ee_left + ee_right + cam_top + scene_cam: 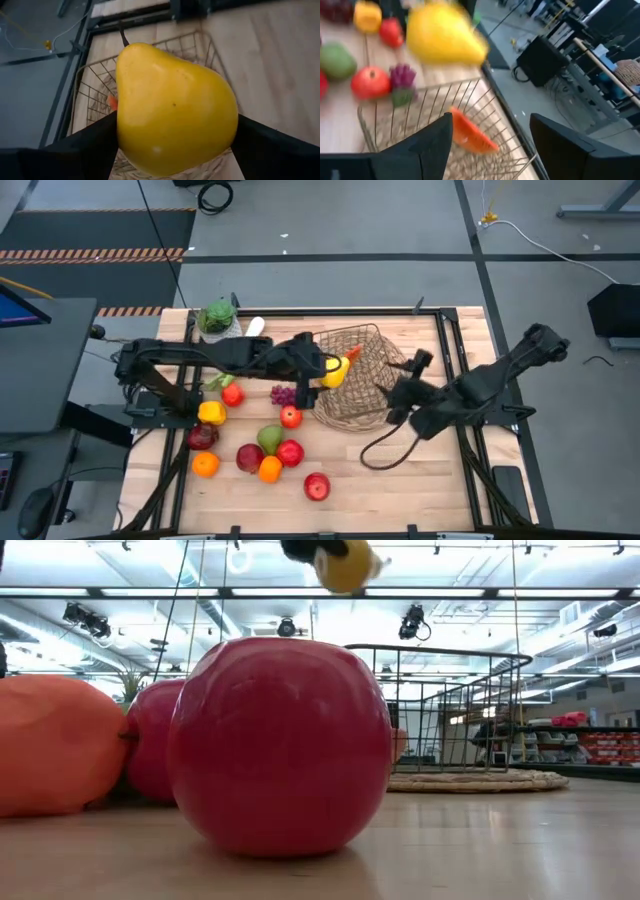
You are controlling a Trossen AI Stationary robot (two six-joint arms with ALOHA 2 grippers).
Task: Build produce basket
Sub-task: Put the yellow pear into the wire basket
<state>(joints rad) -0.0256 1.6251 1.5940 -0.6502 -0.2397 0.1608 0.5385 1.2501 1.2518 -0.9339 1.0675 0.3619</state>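
Left hand (335,370) grips a yellow pear (338,372) between its two fingers (90,145); pear is held in the air at the near rim of the basket (385,345), stem pointing away from the wrist. In the left wrist view the pear (172,107) fills the space between the fingers, with the basket mesh (95,85) directly beyond and below it. Low view shows the pear (345,565) well above the surface (480,840).

Right hand (405,405) sits on the opposite side of the basket from the left hand, at the basket wall. Its fingers (432,142) stand apart with nothing between them; the wire rim (420,92) lies just ahead of them.

Inside the basket, ahead of the right hand: a carrot (470,132). The same carrot (354,356) shows just beyond the pear, on the far side of the left hand.

Loose produce lies on the surface behind and beside the left hand, outside the basket: grapes (283,394), a red apple (290,417), a green pear (269,439), an orange (205,465), a yellow pepper (211,412), and another apple (316,486) farthest out.

A potted plant (217,318) stands beside the left arm, well apart from the basket.
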